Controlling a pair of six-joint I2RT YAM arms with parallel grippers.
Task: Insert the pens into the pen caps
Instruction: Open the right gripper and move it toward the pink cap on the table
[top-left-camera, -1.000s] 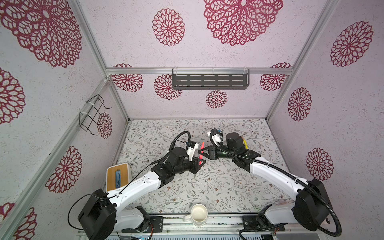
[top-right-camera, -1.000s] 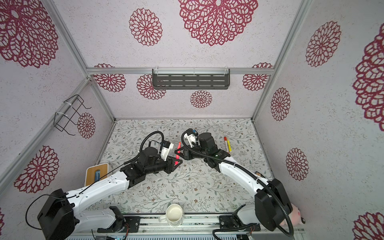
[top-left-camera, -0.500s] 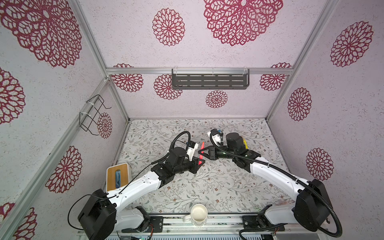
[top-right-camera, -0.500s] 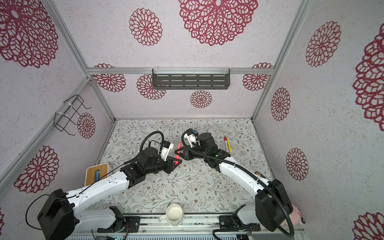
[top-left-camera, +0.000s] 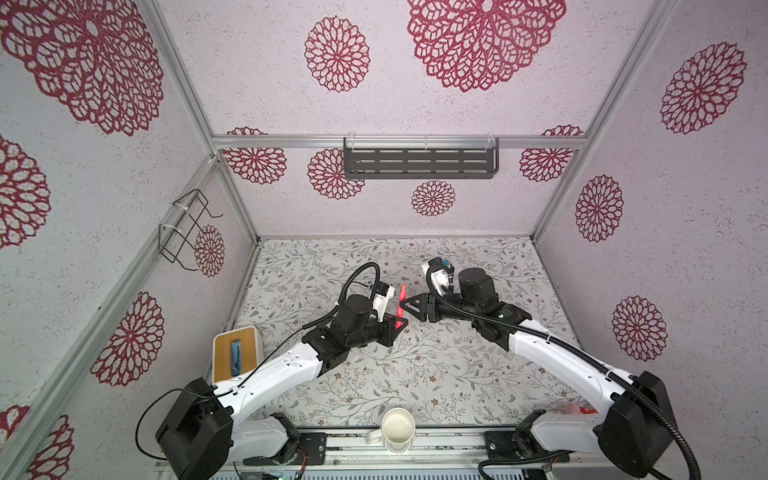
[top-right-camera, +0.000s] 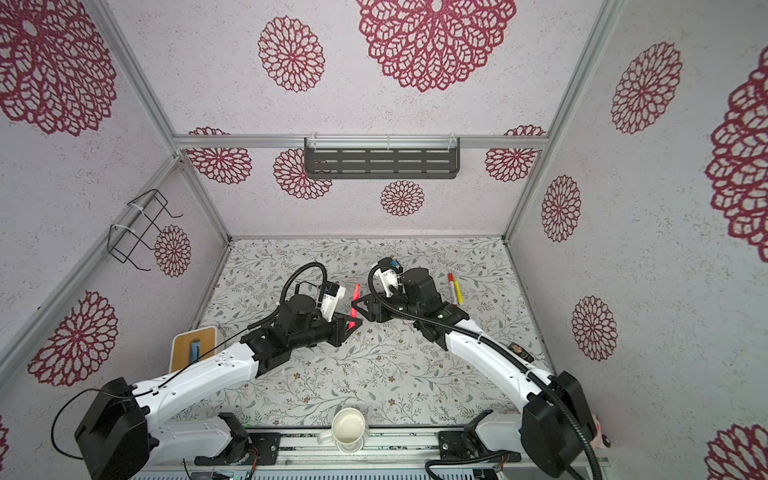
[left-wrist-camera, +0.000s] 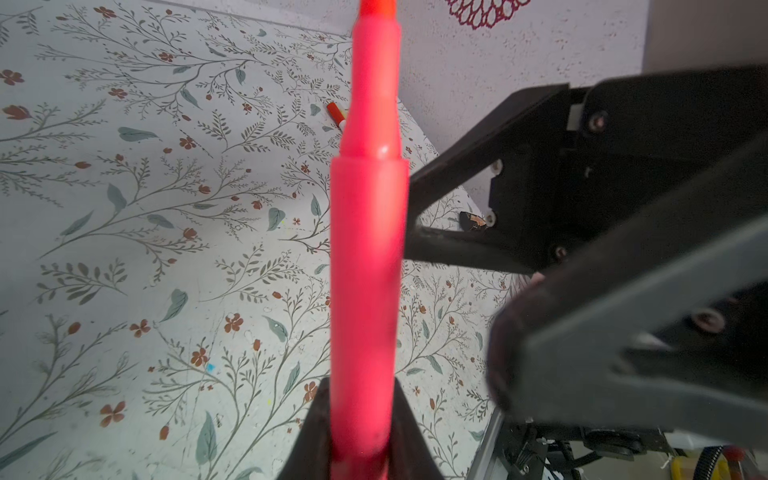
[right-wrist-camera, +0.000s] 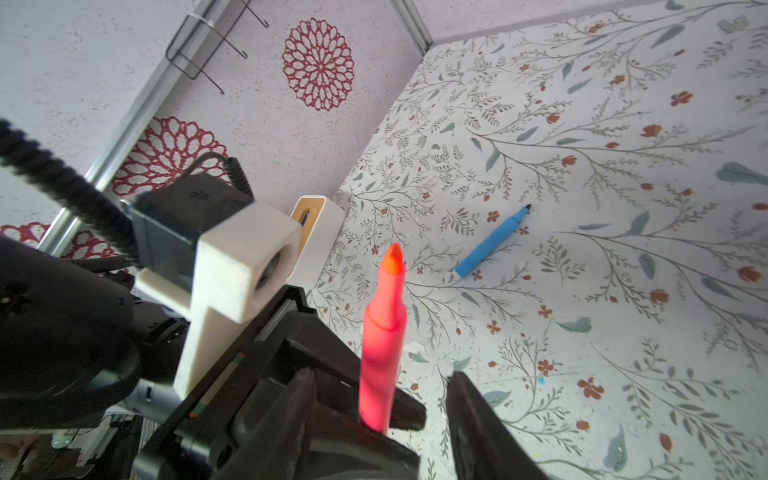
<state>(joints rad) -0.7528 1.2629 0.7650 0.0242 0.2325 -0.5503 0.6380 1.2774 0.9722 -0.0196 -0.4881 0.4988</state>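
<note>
Grips the pink pen (left-wrist-camera: 368, 249) low on its barrel with the left gripper (top-left-camera: 395, 327), fingers (left-wrist-camera: 309, 440) pressed together on it. Holds it raised off the counter (top-left-camera: 415, 374), near the middle in both top views, with the bare orange tip pointing up and slightly toward the back wall.

Brackets the same pen with the right gripper (right-wrist-camera: 381, 376), fingers (right-wrist-camera: 469, 415) spread apart, one on each side of the barrel, with a gap showing on both sides. Meets the left gripper almost nose to nose there, crowding the pen's lower half from the right. Shows the white camera mount (right-wrist-camera: 245, 270) on the left wrist just beside the pen in the right wrist view.

Finds a blue pen (right-wrist-camera: 490, 245) lying flat on the counter beyond, its dark tip bare, apart from both arms. Finds a yellow pen (top-right-camera: 457, 293) with a red end lying close by the right arm's wrist in a top view; cannot tell whether that is one pen or two.

Has a white box (top-left-camera: 235, 353) with a wooden top near the left wall, something blue sitting in its slot. Has a pale mug (top-left-camera: 398, 426) at the front edge between the arm bases. Carries a wire rack (top-left-camera: 185, 226) on the left wall and a dark slotted shelf (top-left-camera: 419, 162) on the back wall, both well above the counter.
</note>
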